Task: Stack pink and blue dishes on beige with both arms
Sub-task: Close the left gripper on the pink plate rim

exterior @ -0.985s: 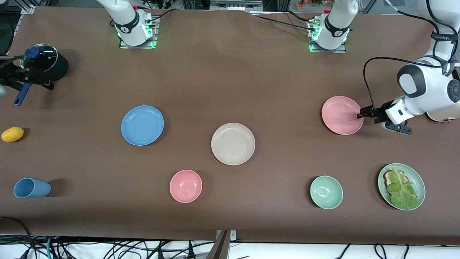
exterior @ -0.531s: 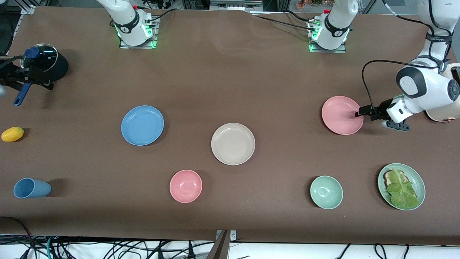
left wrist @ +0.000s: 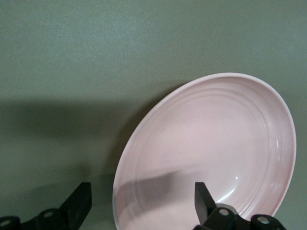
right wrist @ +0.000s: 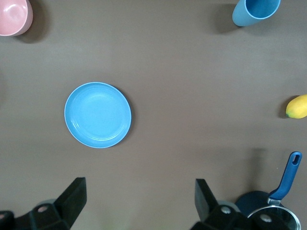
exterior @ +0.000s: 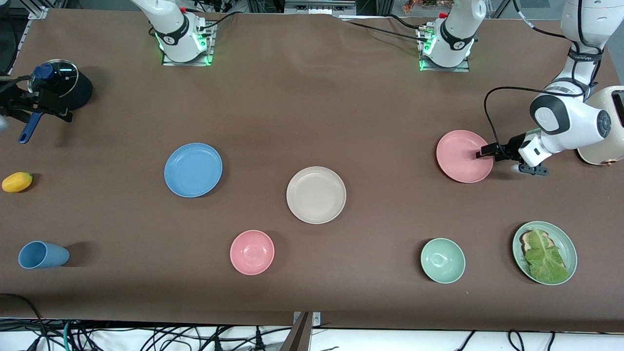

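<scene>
Straddling the pink plate's rim, my left gripper stands open, one finger over the dish. My right gripper hangs open above the table.

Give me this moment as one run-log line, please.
left gripper: open, straddling pink plate rim | right gripper: open, waiting high above table | beige plate: bare
</scene>
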{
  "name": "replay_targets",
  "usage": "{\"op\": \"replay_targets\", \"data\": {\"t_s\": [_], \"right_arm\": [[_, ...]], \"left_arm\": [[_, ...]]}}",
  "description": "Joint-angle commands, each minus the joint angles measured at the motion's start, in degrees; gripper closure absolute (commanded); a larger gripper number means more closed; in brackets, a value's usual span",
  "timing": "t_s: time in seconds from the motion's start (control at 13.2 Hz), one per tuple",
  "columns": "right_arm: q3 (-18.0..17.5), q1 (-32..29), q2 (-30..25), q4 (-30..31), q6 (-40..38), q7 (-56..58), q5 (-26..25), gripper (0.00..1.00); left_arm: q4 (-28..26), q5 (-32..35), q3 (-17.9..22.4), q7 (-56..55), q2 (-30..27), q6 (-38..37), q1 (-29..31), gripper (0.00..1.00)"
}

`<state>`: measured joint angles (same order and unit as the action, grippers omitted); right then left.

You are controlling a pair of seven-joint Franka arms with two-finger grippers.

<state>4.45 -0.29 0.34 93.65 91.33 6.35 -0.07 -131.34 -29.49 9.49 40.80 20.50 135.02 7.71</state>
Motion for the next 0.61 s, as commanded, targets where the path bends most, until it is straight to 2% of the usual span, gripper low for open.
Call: {"op": "replay_targets", "data": {"t_s": [0.0,0.08,0.53], "right_arm": [[0.1,0.1,0.4,-1.3,-1.2,-0.4,0.3,0.00],[0.1,0.1,0.4,-1.3,-1.2,-0.4,0.3,0.00],[0.1,0.1,0.4,-1.3,-1.2,0.0,0.3,0.00]], "left_arm": [[-0.4,-2.1,0.3,1.9,-0.2,0.6,-0.1,0.83],[-0.4,-2.1,0.4,1.9,-0.2,0.6,-0.1,1.00],[-0.4,-2.0,1.5,1.9,-0.3,0.2,-0.8,1.00]]}}
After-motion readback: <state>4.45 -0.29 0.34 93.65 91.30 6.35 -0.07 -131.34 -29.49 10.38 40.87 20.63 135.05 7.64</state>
